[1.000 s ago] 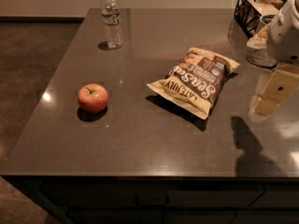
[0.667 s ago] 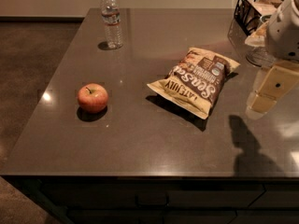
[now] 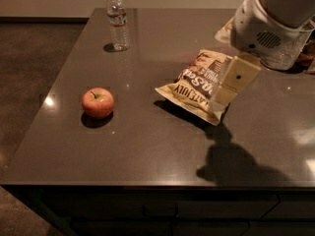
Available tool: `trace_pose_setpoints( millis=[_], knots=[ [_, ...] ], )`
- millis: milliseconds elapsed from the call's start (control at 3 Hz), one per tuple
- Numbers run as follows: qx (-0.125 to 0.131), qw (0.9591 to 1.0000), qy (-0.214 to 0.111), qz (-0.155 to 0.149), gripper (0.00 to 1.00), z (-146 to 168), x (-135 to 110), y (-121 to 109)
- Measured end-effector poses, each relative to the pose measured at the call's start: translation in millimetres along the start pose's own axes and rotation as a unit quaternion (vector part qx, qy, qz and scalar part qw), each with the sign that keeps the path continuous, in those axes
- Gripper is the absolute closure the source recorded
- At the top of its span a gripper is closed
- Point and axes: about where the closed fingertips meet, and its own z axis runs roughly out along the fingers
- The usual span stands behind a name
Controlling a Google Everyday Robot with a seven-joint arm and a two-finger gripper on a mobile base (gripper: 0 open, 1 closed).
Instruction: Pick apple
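The apple (image 3: 98, 103) is small, round and red with yellowish patches and a short dark stem. It sits on the dark table (image 3: 147, 146) at the left, near the left edge. My gripper (image 3: 222, 96) hangs from the white arm (image 3: 268, 18) at the upper right. It hovers above the right end of the chip bag (image 3: 193, 86), well to the right of the apple and apart from it. It holds nothing that I can see.
A clear plastic water bottle (image 3: 118, 19) stands upright at the back left of the table. The brown chip bag lies flat between the apple and the gripper. The arm hides the table's far right corner. The table's front edge runs along the bottom.
The arm and gripper have moved left, from beside the chip bag to above its right end. The apple, bag and bottle have not moved on the table.
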Motion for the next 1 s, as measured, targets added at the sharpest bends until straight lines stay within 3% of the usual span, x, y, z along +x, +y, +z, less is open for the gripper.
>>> trace_pose_setpoints(
  millis=[667,1000],
  knots=[
    [-0.027,0.9982,-0.049,-0.024,0.0,66.6,-92.6,-5.0],
    [-0.059,0.996,-0.057,-0.035,0.0,112.9,-133.7,7.7]
  ],
)
